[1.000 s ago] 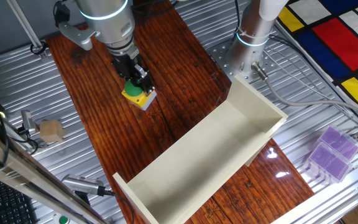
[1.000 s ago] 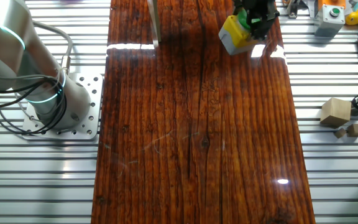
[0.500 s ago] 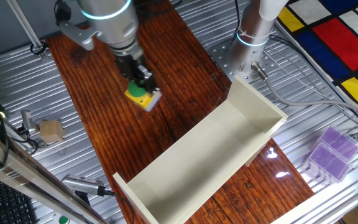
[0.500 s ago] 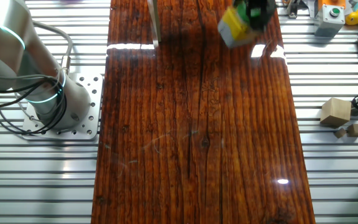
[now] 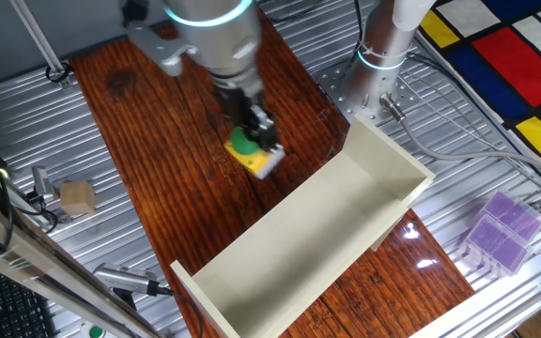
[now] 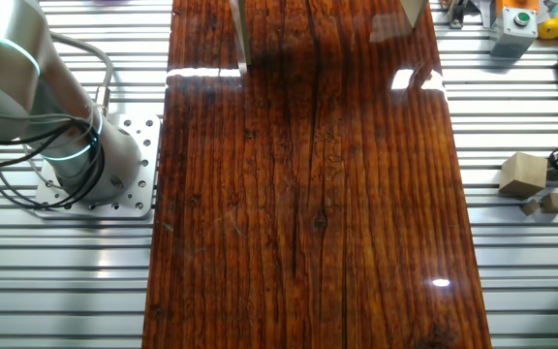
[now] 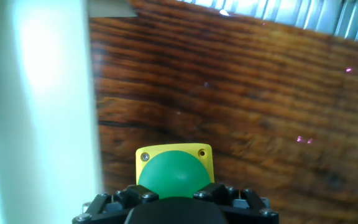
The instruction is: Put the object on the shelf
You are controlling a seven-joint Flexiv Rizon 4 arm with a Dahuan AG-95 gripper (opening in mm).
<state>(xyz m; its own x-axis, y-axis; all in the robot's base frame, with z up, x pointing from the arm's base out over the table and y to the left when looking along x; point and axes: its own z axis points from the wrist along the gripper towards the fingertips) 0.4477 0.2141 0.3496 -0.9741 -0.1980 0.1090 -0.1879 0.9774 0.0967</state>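
Note:
The yellow button box with the round green button (image 5: 253,153) hangs in my gripper (image 5: 257,143), lifted above the brown wooden board, a little left of the shelf's near wall. The hand view shows the green button and yellow top (image 7: 174,168) between the two black fingers (image 7: 219,198), shut on it. The shelf (image 5: 327,225) is a long cream-white open trough lying diagonally; its wall (image 7: 39,106) fills the left of the hand view. The box and gripper are out of the other fixed view; only shelf board ends (image 6: 240,34) show at its top edge.
A tan wooden cube (image 5: 76,196) lies on the ribbed metal at the left, also seen in the other fixed view (image 6: 523,174). Purple translucent boxes (image 5: 501,230) stand at the right. A second arm's base (image 6: 85,160) stands beside the board. Another button box (image 6: 512,21) sits at the far corner.
My gripper has carried the button box to the right and toward the shelf, higher off the board. It has left the other fixed view's top edge.

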